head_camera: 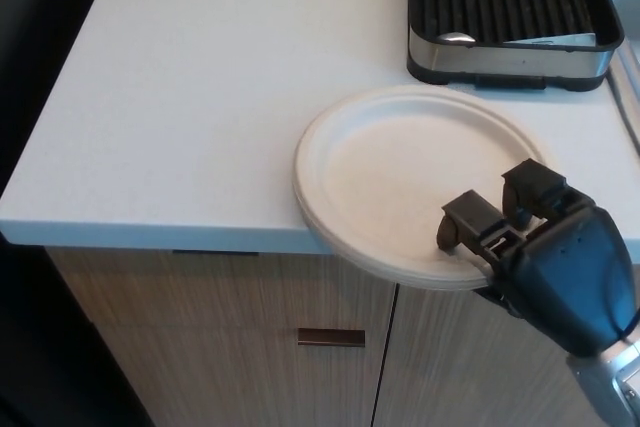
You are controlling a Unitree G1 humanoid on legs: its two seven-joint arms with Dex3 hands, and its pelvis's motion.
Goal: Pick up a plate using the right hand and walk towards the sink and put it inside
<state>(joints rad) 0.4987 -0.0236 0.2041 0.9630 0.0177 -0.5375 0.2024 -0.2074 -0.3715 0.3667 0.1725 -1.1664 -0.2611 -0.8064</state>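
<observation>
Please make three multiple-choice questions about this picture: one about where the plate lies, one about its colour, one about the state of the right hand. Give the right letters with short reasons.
1. Where does the plate lie?
A. inside the rack
B. on the counter, partly past its front edge
C. on the floor

2. What colour is the plate?
A. white
B. blue
C. black

3. What is the right hand doing?
A. resting in the rack
B. hanging far from the plate
C. its fingers curl over the plate's near rim

Answers:
1 B: the plate sits on the counter and its near rim sticks out over the cabinet, in front of the rack.
2 A: it looks off-white, like the counter.
3 C: two black fingers bend down on the rim; a full grip cannot be confirmed.
</observation>
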